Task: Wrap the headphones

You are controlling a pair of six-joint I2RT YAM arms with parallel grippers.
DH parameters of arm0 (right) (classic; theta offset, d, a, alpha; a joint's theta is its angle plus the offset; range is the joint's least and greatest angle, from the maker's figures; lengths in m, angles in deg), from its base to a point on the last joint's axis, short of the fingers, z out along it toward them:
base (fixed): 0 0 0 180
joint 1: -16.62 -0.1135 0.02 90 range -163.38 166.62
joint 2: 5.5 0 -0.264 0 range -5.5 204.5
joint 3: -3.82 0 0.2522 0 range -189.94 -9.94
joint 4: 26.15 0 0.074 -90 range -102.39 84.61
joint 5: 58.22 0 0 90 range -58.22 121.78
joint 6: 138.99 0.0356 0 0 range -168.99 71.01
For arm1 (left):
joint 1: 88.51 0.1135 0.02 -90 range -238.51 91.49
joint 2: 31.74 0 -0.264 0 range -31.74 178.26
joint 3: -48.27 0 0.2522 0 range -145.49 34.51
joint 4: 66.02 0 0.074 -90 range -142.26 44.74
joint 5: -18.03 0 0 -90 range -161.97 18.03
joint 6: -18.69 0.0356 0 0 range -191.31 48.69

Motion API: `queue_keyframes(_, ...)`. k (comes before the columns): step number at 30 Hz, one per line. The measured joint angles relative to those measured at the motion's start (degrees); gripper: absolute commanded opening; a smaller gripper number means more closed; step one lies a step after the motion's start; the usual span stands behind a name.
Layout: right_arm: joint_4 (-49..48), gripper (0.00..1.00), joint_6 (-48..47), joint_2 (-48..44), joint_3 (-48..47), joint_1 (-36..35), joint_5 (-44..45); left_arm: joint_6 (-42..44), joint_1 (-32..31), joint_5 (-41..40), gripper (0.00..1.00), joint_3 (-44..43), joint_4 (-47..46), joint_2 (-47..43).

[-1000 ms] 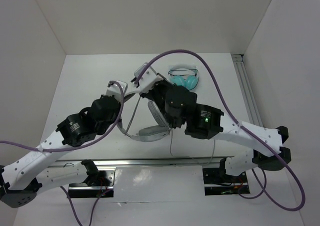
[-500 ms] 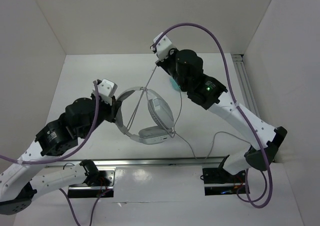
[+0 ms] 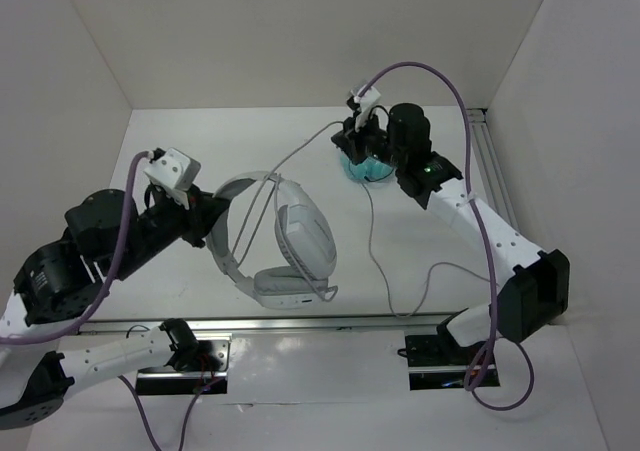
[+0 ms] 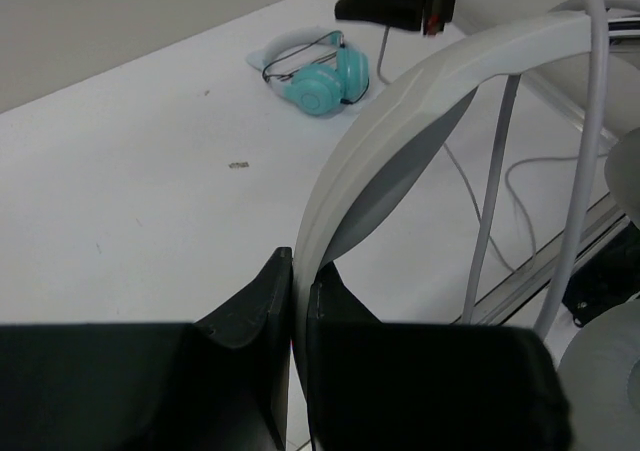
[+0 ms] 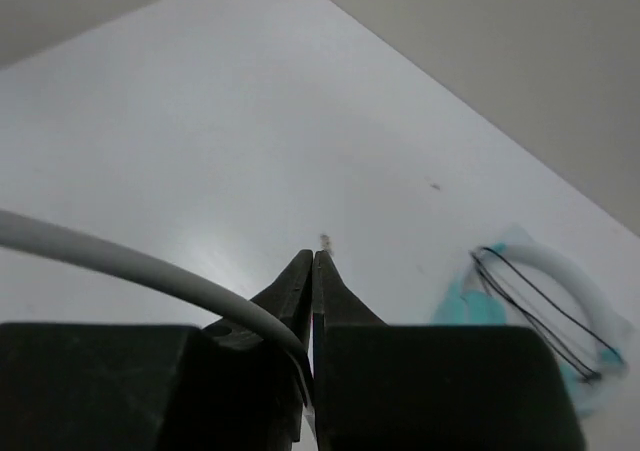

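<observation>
Now, the light-grey headphones (image 3: 290, 246) are seen toward the left middle of the table (image 3: 180, 141), apparently raised off it, with the headband arched to the left and both earcups set to the right. The headband is clamped between the fingers of the left gripper (image 3: 208, 223), whose jaws are pressed tight on its flat sides in the wrist view. That hold is judged to steady the set like a fixed spool while the lead is worked.

From the headphones the thin grey cable (image 3: 305, 153) runs in a loose bow, up and to the right across the headband, to the right gripper (image 3: 352, 141), which is well apart from the earcups at the far side of the table. Its jaws are seen together, tips touching, with the cable nipped deeper between them. The slack is trailed from there down toward the near edge. Some tension is judged to be what a neat turn calls for.

Just beneath the right gripper, small teal headphones (image 3: 372, 169) are seen lying, no part of the job. A snag there is to be watched for.
</observation>
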Motion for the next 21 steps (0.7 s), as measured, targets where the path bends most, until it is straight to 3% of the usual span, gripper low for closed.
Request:
queue_keyframes(5, -13.79, 0.09, 9.44, 0.15, 9.73, -2.49, -8.79, -3.04, 0.0, -1.18, 0.0, -2.97, -0.26, 0.98)
queue_keyframes(12, -34.95, 0.06, 21.18, 7.19, 22.91, -8.57, -12.28, -10.29, -0.09, -8.26, 0.0, -5.11, -0.42, 5.29)
queue_keyframes(21, -59.01, 0.06, 30.29, 20.11, 30.23, -16.65, -12.66, -19.02, -0.09, -18.4, 0.0, -5.81, 5.07, 8.57)
